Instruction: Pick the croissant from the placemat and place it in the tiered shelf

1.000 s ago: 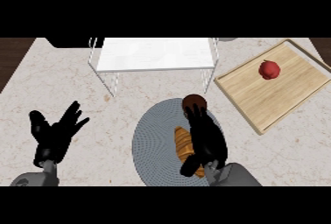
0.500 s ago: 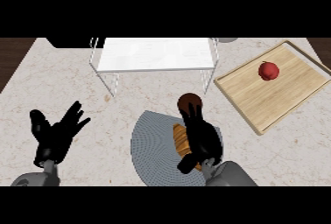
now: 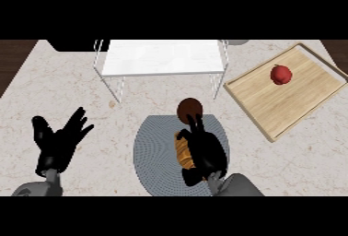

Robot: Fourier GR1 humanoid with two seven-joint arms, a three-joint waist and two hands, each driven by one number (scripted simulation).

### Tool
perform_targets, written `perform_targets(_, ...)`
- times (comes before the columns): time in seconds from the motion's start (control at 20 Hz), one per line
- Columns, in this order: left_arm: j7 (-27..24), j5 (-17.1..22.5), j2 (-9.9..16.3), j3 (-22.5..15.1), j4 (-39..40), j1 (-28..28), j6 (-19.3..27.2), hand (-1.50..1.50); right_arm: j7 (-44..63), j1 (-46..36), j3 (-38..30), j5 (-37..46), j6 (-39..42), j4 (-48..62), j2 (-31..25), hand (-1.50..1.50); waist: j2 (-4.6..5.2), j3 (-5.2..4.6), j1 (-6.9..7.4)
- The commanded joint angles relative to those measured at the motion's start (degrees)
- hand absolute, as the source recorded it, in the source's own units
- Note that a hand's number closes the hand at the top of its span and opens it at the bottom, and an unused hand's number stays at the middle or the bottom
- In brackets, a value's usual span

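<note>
Right robot hand (image 3: 204,154) now curled over croissant (image 3: 182,151) on grey placemat (image 3: 153,156), having closed in since a moment ago, lift toward tiered shelf (image 3: 163,57) pending; left robot hand (image 3: 60,140) open, resting on table (image 3: 102,115).

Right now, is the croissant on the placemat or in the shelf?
On the placemat. The croissant lies there under the right hand; the tiered shelf holds nothing visible.
</note>
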Motion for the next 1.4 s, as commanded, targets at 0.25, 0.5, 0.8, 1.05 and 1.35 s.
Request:
perform_targets(0.25,2.04,-0.18,-0.72,-1.22,2.3,-4.21,-1.36,0.0,16.21,-20.36,10.2,-19.02,-9.91,7.95,3.02,1.5,1.94,0.02,4.6)
perform_targets(0.5,0.27,-0.37,-0.46,-0.77,4.18,-3.27,-2.3,0.0,19.23,-30.11,15.9,-21.81,-23.94,8.35,3.06,1.5,1.68,-0.02,4.12)
perform_targets(0.8,2.34,-1.12,-1.71,-1.03,2.78,-3.81,0.38,0.0,33.87,-45.65,14.52,-15.88,-25.13,-0.93,3.07,1.5,0.71,-0.07,2.08)
perform_targets(1.05,2.68,-1.28,-0.88,-0.8,2.92,-2.88,-0.18,0.0,41.57,-56.7,7.33,-14.04,-21.64,-1.23,3.05,1.5,0.49,-0.11,1.3)
perform_targets(1.35,0.82,-0.63,-1.09,0.15,2.15,1.22,-0.53,0.0,43.27,-64.99,-3.61,-12.52,-13.49,1.09,3.05,1.5,0.49,-0.06,0.15)
